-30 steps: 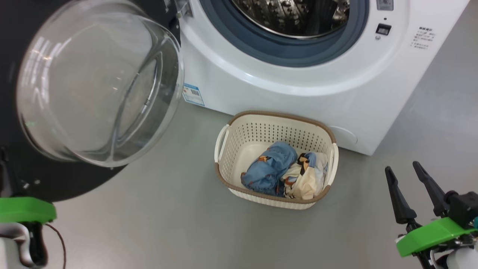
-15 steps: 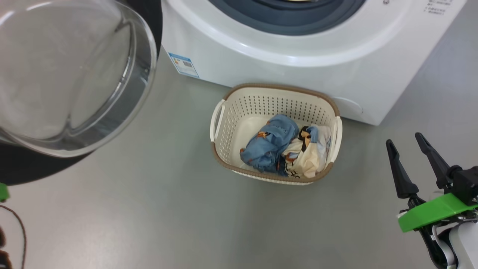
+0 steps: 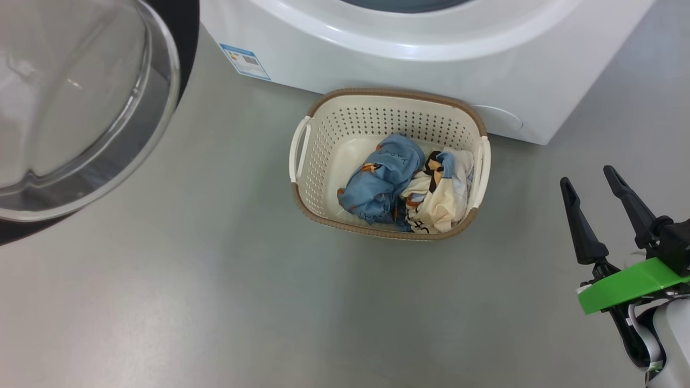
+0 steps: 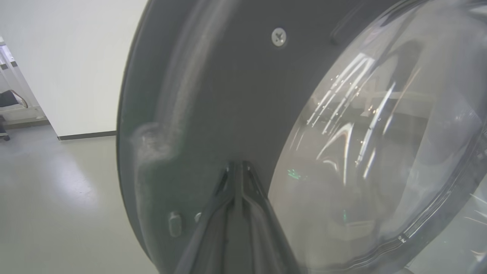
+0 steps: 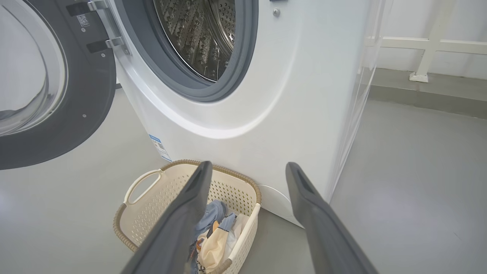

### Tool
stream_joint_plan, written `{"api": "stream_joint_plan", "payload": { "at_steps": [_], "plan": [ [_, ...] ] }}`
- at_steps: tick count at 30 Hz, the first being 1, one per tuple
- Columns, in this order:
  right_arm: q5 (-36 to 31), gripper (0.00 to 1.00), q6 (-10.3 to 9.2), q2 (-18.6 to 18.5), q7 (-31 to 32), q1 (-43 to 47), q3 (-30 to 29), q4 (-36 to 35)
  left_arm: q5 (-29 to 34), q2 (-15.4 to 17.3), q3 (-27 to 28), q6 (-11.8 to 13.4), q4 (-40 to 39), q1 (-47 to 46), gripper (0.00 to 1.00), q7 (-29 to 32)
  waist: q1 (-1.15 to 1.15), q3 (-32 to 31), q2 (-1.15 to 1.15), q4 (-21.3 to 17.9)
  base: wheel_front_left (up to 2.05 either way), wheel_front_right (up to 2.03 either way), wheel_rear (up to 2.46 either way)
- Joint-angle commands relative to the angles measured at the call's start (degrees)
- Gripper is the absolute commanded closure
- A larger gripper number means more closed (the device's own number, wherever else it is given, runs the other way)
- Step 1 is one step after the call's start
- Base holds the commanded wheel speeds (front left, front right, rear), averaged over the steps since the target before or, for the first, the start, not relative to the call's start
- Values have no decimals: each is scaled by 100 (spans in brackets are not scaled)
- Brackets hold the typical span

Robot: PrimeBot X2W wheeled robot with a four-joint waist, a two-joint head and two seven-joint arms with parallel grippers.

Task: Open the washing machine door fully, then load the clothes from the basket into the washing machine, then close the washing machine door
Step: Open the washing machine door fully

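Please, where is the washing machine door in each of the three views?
Head view: washing machine door, upper left corner, swung open.
Left wrist view: close up, across the middle and right.
Right wrist view: upper left, left of the drum.
Shared landmark: the grey floor.

Head view: high, steep look down at floor (image 3: 215, 296), basket (image 3: 377, 121) mid-frame, washer (image 3: 431, 70) base along top. Left wrist view: very near door (image 4: 213, 95), facing its glass. Right wrist view: low, facing washer front. These 2 share basket, washer, door.
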Motion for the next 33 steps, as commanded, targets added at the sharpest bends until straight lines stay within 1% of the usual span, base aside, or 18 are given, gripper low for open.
{"api": "stream_joint_plan", "payload": {
  "at_steps": [1,6,9,16,21,23,24,26,27,28,29,30,33],
  "plan": [
    [-70,0,26,-67,-70,-115,150,-130,114,463,178,-23,-36,-85,100,-27,-1,41,0,-37,0,0,0],
    [-64,0,26,-43,-70,-159,172,-93,246,517,254,-84,42,-124,100,-27,-1,4,0,-89,0,0,0],
    [-56,0,26,-8,-70,-125,161,-68,269,497,289,-180,59,-91,100,-27,-1,-106,0,-90,0,0,0],
    [-29,0,26,95,-70,6,128,-49,289,311,260,-377,-197,131,100,-27,-1,-425,0,-78,0,0,0],
    [16,0,26,191,-70,141,139,-27,296,150,45,-475,-575,544,100,-27,-1,-771,0,-107,0,0,0],
    [34,0,26,218,-70,199,139,-25,242,94,-18,-488,-752,741,83,-27,-1,-901,0,-122,0,0,0],
    [51,0,26,246,-70,264,125,-22,151,36,-146,-493,-925,953,61,-27,-1,-1029,0,-133,0,0,0],
    [70,0,26,269,-70,338,114,-17,25,16,-364,-495,-1077,1181,51,-27,-1,-1145,0,-138,0,0,0],
    [77,0,26,276,-70,379,106,-15,-27,10,-488,-495,-1155,1296,42,-27,-1,-1197,0,-133,0,0,0],
    [82,0,26,284,-70,418,98,-15,-75,1,-601,-496,-1236,1408,23,-27,-1,-1247,0,-131,0,0,0],
    [87,0,26,293,-70,454,93,-11,-127,-14,-683,-496,-1336,1512,9,-27,-1,-1296,0,-130,0,0,0],
    [91,0,26,302,-70,484,83,-11,-173,-25,-749,-496,-1440,1604,0,-27,-1,-1335,0,-132,0,0,0],
    [100,0,26,346,-70,557,55,-25,-262,-120,-885,-496,-1746,1878,0,-27,-1,-1448,0,-153,0,0,0]
  ]
}}
